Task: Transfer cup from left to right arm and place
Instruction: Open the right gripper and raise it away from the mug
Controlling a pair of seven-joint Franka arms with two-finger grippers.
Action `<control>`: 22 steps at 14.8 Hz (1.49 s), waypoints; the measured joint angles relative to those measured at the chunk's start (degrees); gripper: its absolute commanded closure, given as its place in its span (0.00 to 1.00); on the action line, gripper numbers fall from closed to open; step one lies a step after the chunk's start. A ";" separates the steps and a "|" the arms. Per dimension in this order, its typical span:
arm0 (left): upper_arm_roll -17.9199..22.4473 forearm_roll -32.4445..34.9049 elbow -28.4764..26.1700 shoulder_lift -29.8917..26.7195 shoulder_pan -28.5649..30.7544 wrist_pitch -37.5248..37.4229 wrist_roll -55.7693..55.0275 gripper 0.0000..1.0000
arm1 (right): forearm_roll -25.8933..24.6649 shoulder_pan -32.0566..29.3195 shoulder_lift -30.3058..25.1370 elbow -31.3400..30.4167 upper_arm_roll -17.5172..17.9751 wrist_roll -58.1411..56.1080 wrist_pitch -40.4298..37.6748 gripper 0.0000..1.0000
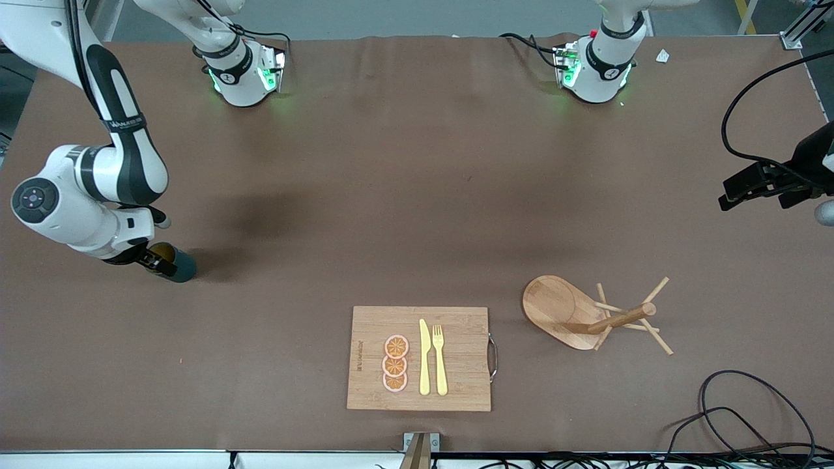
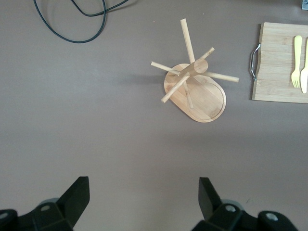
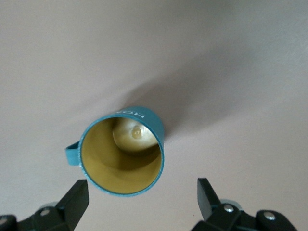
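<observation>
The cup (image 1: 177,264), a small teal mug with a yellow inside, stands upright on the brown table at the right arm's end. In the right wrist view the cup (image 3: 122,156) shows its open mouth and its handle to one side. My right gripper (image 1: 152,258) hangs just over the cup, open, and its fingers (image 3: 77,199) stand wide apart, clear of the rim. My left gripper (image 1: 749,189) waits open over the table at the left arm's end, with only bare table between its fingers (image 2: 79,197).
A wooden board (image 1: 462,384) with a yellow knife, a fork and orange slices lies near the front edge. Beside it, toward the left arm's end, stands a wooden mug tree (image 1: 589,316). Black cables (image 1: 749,417) lie at the front corner.
</observation>
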 measured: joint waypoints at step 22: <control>0.01 0.30 0.00 0.00 0.02 0.00 2.02 0.00 | 2.98 -0.16 -5.20 7.64 -0.45 56.60 -14.52 0.00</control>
